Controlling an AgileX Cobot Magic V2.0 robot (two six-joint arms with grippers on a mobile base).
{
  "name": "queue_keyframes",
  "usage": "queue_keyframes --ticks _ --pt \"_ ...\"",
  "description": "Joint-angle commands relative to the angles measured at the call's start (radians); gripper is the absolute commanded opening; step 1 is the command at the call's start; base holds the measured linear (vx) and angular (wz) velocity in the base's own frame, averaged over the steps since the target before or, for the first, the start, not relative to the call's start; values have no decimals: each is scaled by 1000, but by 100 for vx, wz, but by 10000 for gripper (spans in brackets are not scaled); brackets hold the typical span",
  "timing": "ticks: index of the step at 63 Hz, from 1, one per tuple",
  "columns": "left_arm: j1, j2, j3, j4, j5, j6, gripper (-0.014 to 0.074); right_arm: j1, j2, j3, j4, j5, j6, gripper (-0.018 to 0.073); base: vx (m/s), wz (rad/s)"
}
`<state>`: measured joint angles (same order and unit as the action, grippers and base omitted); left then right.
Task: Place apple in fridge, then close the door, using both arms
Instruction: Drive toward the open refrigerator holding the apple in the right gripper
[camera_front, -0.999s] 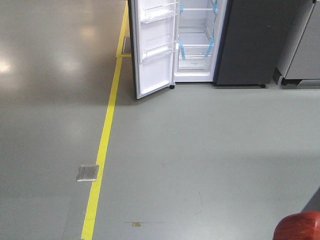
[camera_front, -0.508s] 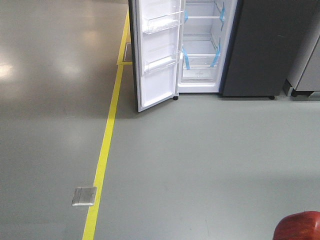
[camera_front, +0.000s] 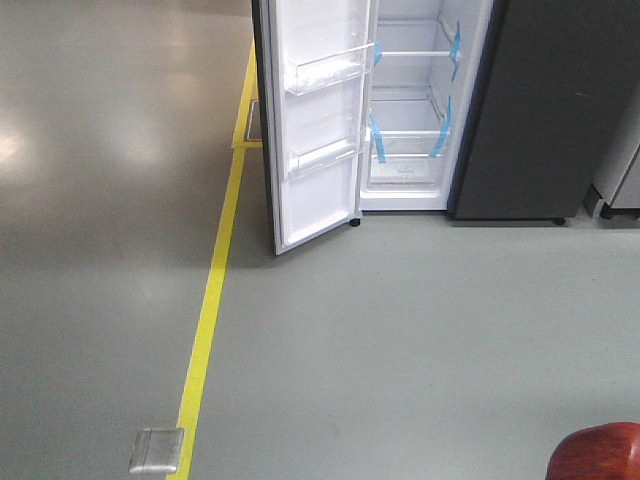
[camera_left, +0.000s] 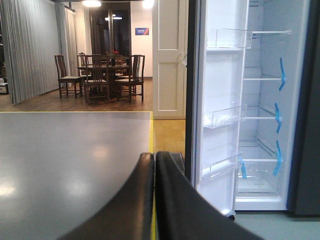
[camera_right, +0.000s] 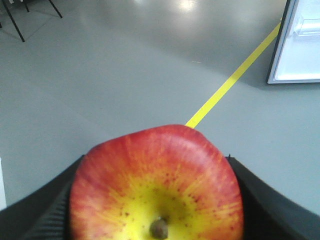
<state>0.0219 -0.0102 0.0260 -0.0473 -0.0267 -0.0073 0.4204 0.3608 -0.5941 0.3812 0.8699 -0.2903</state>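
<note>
Holding the apple (camera_right: 156, 185) in my right gripper (camera_right: 155, 202), I judge it firm and of modest weight, but glossy and round, so it could roll or slip between flat pads. It will also bruise if I squeeze hard, so the hold should be snug, not crushing. The best hold is across its widest girth, and that is where my fingers (camera_right: 42, 215) sit: one at 9 o'clock, the other at 3 o'clock of the fruit, both touching its flanks. The stem dimple faces my wrist camera at 6 o'clock. The red top bulges past the fingertips toward 12 o'clock, so I would set it down on a shelf, not drop it.

My left gripper (camera_left: 154, 159) carries nothing, its two fingers pressed flat together.

From the front view the apple shows only as a red curve at 5 o'clock, well apart from the fridge (camera_front: 410, 100), which stands at 1 o'clock. The door (camera_front: 315, 120) hangs wide open at 12 o'clock, white inner face and clear bins (camera_front: 325, 70) showing. The blue-taped shelves (camera_front: 410, 130) look bare. A yellow line (camera_front: 210, 290) runs up the floor toward 11 o'clock.
</note>
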Motion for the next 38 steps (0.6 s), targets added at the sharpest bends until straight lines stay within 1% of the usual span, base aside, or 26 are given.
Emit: queue_keyframes --ticks 1,38 --pt "2 -16 21 -8 -68 -10 -6 1 8 -25 24 -70 -8 401 32 -1" --pt "2 -16 21 -8 -68 -10 -6 1 8 -25 24 -70 -8 401 29 0"
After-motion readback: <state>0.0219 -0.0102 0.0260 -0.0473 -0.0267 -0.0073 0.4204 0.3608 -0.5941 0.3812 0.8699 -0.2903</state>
